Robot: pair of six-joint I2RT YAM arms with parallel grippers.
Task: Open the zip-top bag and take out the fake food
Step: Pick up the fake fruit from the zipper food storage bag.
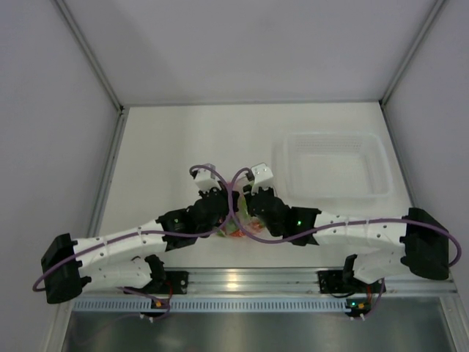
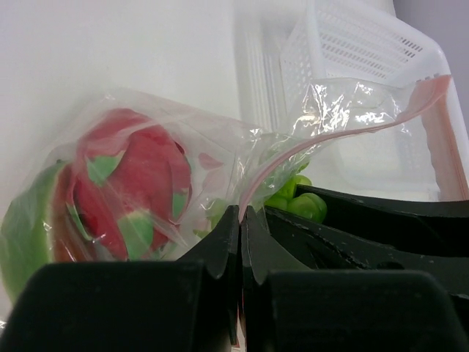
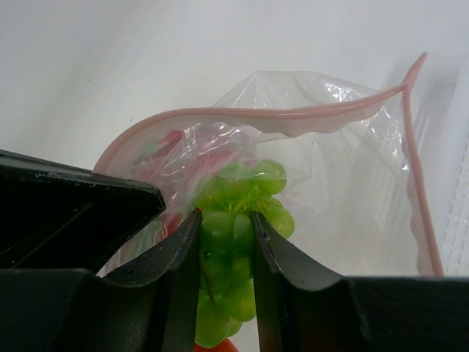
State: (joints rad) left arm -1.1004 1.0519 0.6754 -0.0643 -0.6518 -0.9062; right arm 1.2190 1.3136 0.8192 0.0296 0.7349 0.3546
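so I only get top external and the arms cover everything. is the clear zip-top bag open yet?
Observer: Yes. The right wrist view shows the clear crinkly zip-top bag with its pinkish zip strip parted.
Operator: right gripper got anything?
Observer: The right gripper is closed on a green toy grape bunch at the bag's mouth.
Operator: and left?
Observer: The left gripper is shut on the bag's edge, at the strip.

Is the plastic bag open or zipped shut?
Open. The zip-top bag's pink zip strip gapes in a wide loop, and the right claw grips green toy grapes at its mouth.
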